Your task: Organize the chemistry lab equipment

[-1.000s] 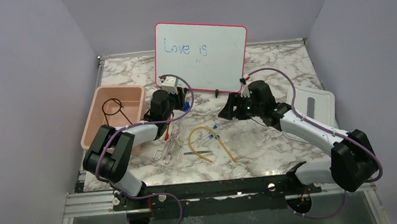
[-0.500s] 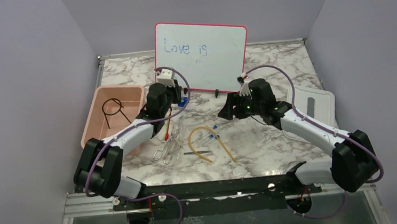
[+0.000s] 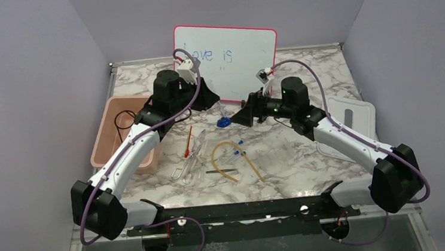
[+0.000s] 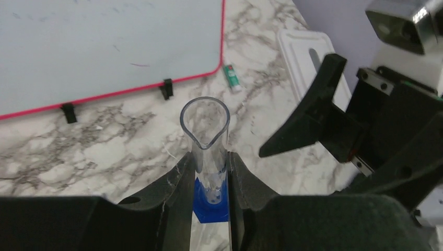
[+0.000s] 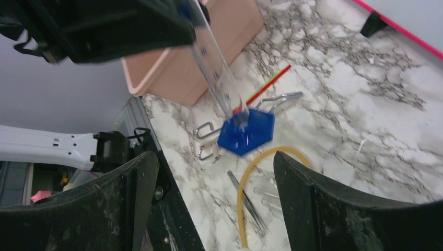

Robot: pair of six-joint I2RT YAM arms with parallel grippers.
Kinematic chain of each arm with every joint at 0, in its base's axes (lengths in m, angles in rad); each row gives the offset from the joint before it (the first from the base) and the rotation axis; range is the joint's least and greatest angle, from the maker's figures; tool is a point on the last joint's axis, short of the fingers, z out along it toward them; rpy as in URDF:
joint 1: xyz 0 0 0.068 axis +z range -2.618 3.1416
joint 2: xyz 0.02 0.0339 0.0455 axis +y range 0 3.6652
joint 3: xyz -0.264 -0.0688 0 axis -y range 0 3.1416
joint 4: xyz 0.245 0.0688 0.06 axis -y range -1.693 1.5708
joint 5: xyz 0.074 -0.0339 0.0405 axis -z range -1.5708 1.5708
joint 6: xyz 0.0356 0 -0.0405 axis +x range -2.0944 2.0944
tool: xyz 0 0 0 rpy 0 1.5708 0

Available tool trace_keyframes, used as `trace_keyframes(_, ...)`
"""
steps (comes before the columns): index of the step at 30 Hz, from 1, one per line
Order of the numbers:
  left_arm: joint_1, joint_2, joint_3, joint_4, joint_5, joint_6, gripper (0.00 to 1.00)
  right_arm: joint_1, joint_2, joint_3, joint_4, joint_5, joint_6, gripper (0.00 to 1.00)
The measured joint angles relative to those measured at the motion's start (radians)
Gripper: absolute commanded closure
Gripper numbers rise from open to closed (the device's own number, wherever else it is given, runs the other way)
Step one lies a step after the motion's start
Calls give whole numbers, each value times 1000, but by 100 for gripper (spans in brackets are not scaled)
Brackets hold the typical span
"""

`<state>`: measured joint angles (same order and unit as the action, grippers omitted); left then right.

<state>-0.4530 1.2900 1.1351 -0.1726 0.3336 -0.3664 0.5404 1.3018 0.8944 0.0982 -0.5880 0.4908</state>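
My left gripper [image 4: 209, 178] is shut on a clear measuring cylinder [image 4: 206, 130] with a blue hexagonal base [image 5: 246, 132]. The cylinder hangs tilted in front of the whiteboard, its base [image 3: 223, 122] low over the marble. My right gripper [image 5: 214, 198] is open and empty, just right of the cylinder, fingertips [image 4: 313, 120] close beside it. On the table lie a tan rubber tube [image 3: 222, 152], metal tongs [image 3: 190, 164], a red-tipped spatula [image 3: 188, 141], a thin dark rod [image 3: 222, 171] and blue-capped tubes [image 3: 234, 154]. The black wire tripod [image 3: 125, 118] sits in the pink bin [image 3: 105, 147].
The pink-framed whiteboard [image 3: 244, 52] stands at the back on black clips. A white lid [image 3: 351, 115] lies at the right. A small green-and-white piece [image 4: 231, 76] lies near the board's corner. Grey walls close in both sides.
My left arm has risen and swung back and right, lifting the cylinder and tipping it. Its jaws closed tighter on it. The right gripper rose slightly and opened a little wider.
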Motion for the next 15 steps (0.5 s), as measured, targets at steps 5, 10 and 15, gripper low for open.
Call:
trace_keyframes(5,0,0,0,-53,184,-13,74,17,38,53,65,-47,5,20)
trace_keyframes(10,0,0,0,-53,292,-50,74,52,85,71,119,-113,5,26)
trace_keyframes(15,0,-6,0,-45,340,-84,74,81,93,37,167,-144,15,36)
